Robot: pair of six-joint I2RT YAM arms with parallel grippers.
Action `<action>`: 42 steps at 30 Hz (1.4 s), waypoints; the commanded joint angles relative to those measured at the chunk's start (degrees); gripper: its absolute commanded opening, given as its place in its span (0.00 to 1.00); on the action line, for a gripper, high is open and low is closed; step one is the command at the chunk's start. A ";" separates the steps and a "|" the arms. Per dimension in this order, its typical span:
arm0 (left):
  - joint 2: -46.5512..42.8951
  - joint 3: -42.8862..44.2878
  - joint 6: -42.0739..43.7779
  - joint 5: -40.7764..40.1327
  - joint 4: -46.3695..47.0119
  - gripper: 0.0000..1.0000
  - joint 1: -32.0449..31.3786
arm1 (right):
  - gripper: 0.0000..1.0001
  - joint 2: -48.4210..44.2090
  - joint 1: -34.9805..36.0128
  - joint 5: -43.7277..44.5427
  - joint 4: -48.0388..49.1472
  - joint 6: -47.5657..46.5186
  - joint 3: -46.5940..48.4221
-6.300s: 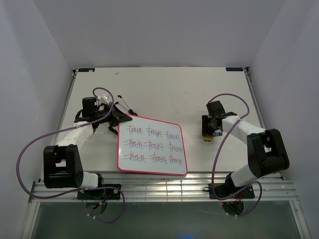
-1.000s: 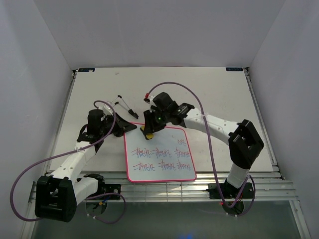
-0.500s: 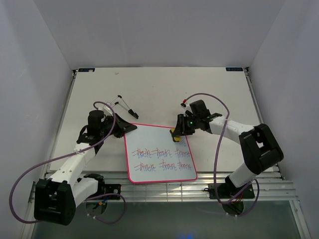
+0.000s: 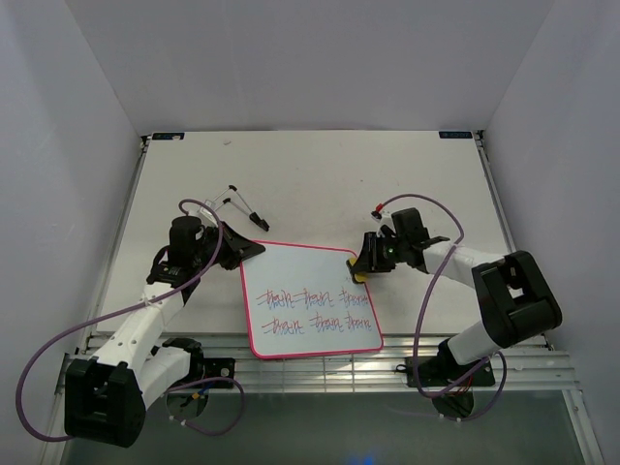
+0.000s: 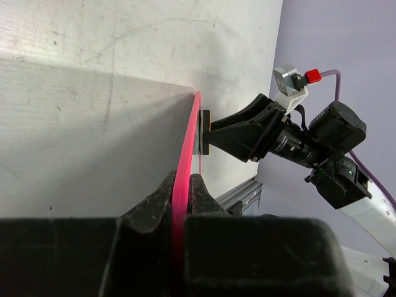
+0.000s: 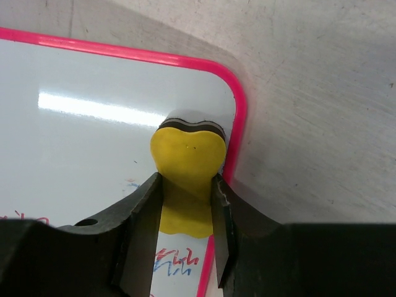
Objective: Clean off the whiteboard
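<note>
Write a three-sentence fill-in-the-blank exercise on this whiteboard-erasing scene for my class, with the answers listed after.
1. The right end effector grips a ___ sponge.
2. The left end effector is shut on the ___ rim of the whiteboard.
3. The sponge rests on the far-___ corner of the whiteboard.

Missing words: yellow; pink; right.

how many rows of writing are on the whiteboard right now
2: an upper row across the middle of the whiteboard and a lower row toward its near edge. The yellow sponge at the far right corner may hide more.
</note>
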 commanded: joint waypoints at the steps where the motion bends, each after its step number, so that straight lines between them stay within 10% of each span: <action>1: 0.59 -0.31 6.76 -14.98 -0.76 0.00 0.26 | 0.25 1.84 2.48 -1.35 -11.80 -2.61 -5.02; 14: -0.11 -2.42 3.51 -14.45 1.00 0.00 0.18 | 0.25 -1.60 19.62 -7.43 3.93 12.50 2.01; 32: -1.17 -1.01 4.12 -17.52 -1.64 0.00 0.26 | 0.24 -5.19 2.57 1.02 -11.97 -1.03 -9.15; 42: 0.15 -2.94 0.08 -20.07 1.78 0.00 0.18 | 0.24 -7.49 19.78 2.93 -10.47 8.10 4.97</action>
